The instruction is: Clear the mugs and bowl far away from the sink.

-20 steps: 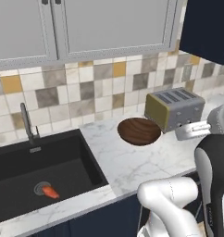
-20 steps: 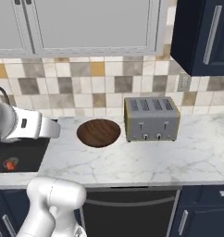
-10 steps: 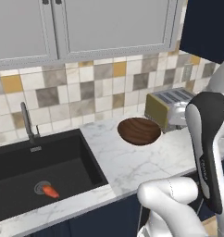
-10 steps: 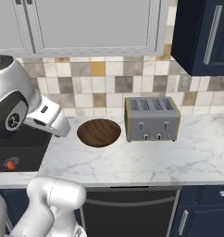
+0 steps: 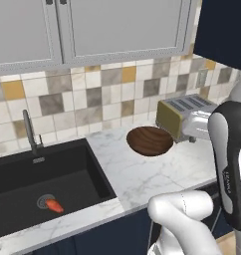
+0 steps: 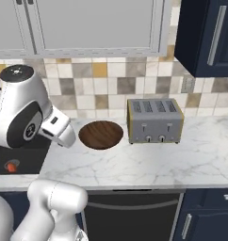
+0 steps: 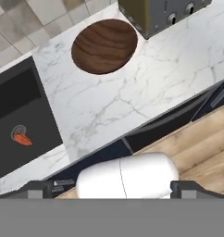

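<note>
Bowl [image 7: 104, 45] well ahead of our gripper [image 7: 112, 187].
We hold the jaws wide apart, empty; bowl sits just beside the toaster [image 7: 155, 11].

Glossy white rounded arm [image 6: 21, 113] with dark joints, marked with lettering and a round logo

The bowl [image 7: 104, 46] sits on the marble counter [image 7: 132, 97], just beside the toaster [image 7: 155, 14]. On the bowl's other side lies the black sink [image 7: 21, 120], an orange object [image 7: 22, 138] resting at its drain.
</note>
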